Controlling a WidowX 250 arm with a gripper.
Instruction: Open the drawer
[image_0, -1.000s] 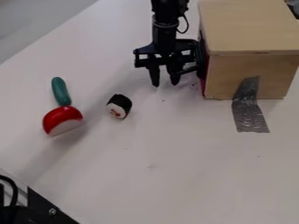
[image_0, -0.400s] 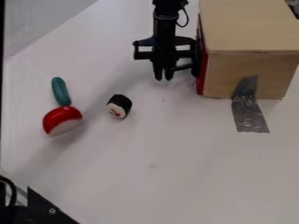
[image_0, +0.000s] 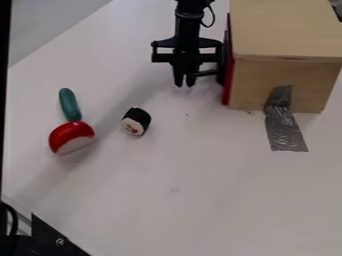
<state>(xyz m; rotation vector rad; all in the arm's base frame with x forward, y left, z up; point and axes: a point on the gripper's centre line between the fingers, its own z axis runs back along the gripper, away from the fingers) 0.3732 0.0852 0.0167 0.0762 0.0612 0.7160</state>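
- The fingers (image_0: 184, 82) are hanging slightly apart, a narrow gap showing at the tips.
- The red drawer front (image_0: 228, 82) is standing just beside them, on the view's right, its long edge running up and down the view.
- The pull, likely, is going to be needing leftward travel, away from the wooden box (image_0: 284, 75).
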